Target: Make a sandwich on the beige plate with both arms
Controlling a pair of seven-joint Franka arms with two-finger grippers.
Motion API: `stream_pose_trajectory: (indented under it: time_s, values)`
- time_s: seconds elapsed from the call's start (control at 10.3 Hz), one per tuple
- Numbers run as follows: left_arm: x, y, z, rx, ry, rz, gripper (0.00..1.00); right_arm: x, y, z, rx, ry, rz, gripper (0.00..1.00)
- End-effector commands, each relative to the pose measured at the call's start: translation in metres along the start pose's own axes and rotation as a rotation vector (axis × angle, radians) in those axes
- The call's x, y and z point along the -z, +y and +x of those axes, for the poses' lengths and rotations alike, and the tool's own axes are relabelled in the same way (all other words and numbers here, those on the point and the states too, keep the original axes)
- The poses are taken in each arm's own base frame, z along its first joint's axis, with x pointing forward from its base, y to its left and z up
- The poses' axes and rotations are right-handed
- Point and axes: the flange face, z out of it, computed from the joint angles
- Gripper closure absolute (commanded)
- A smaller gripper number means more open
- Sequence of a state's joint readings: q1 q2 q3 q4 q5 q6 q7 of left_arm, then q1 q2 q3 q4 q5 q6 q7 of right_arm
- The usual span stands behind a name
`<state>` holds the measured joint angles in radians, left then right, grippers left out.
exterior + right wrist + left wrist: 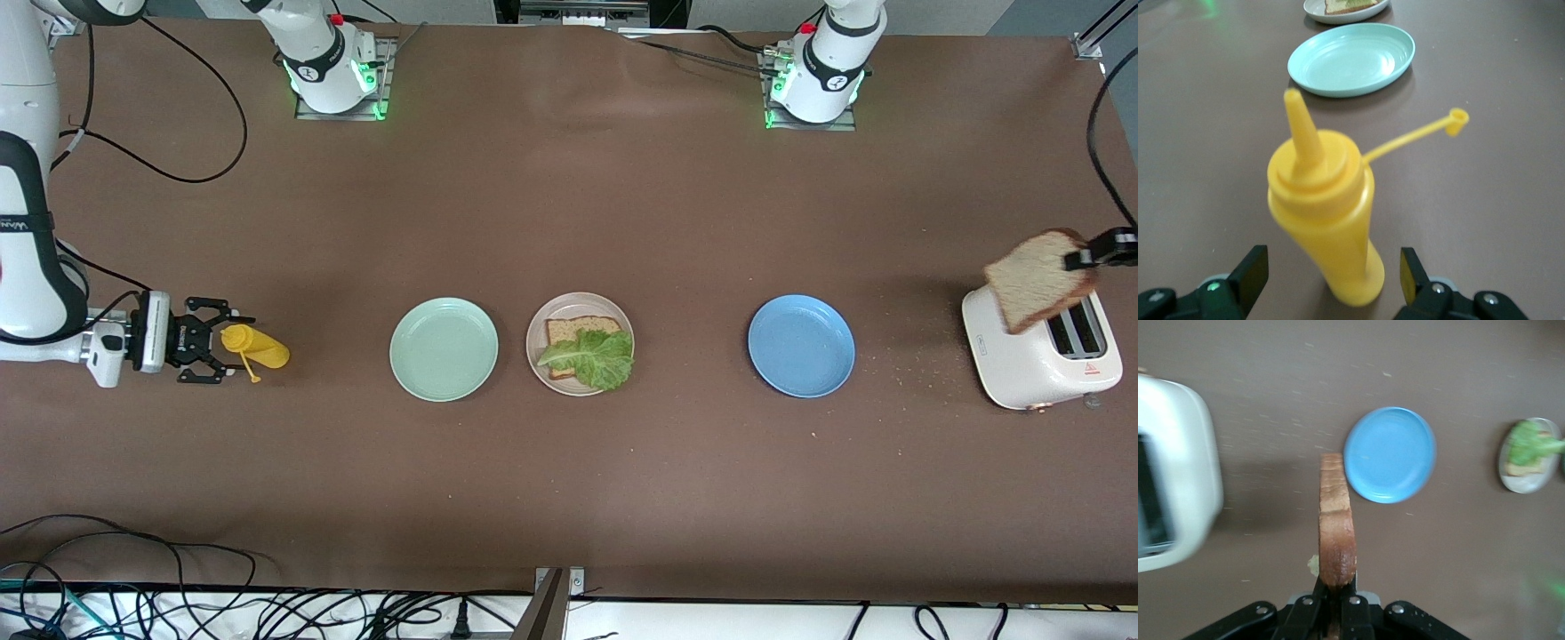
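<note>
My left tool clamps the bread slice edge-up over the toaster. The beige plate lies past the blue plate, toward the right arm's end. My right tool gapes around the mustard bottle.

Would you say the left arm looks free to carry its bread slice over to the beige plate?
Probably yes: the left gripper holds the bread slice above the toaster, and only the low blue plate lies toward the beige plate.

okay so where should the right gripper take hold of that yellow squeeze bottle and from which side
Probably around the mid-body of the yellow squeeze bottle, coming in at a slant from the right arm's end of the table as the right gripper already points, fingers open either side. The body is round and even there; the nozzle narrows, and the tethered cap sticks out sideways.
</note>
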<state>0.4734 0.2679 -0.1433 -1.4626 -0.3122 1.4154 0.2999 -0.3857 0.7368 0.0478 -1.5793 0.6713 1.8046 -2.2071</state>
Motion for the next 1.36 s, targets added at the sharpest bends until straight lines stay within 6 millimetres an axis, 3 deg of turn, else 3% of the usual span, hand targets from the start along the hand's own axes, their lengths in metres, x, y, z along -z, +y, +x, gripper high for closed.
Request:
stream_pose_trajectory:
  time_s: [0.0,0.29,0.39,0.48,0.58,0.78,1.07,1.26]
  values:
    - [-0.038,0.018,0.023,-0.041,-0.089,-0.169,1.0,0.038,0.003,0.005,0.026,-0.074,-0.021,0.11]
    - [-0.109,0.08,0.06,-0.123,-0.183,-0.359,1.0,0.104,0.015,0.05,-0.096,-0.224,0.005,0.12]
    - [-0.125,0.088,0.07,-0.12,-0.186,-0.462,1.0,0.125,0.018,0.071,-0.187,-0.26,0.009,0.11]
    - [-0.143,0.091,0.079,-0.11,-0.199,-0.551,1.0,0.142,0.022,0.095,-0.293,-0.31,-0.003,0.11]
    - [-0.158,0.101,0.086,-0.107,-0.198,-0.627,1.0,0.161,0.024,0.136,-0.382,-0.371,-0.037,0.11]
    - [-0.198,0.112,0.096,-0.067,-0.216,-0.774,1.0,0.177,0.019,0.199,-0.643,-0.412,-0.142,0.11]
    - [-0.247,0.128,0.108,-0.001,-0.191,-0.825,1.0,0.168,0.005,0.284,-1.019,-0.51,-0.285,0.0]
    - [-0.273,0.146,0.109,0.041,-0.16,-0.849,1.0,0.154,0.006,0.304,-1.243,-0.539,-0.382,0.0]
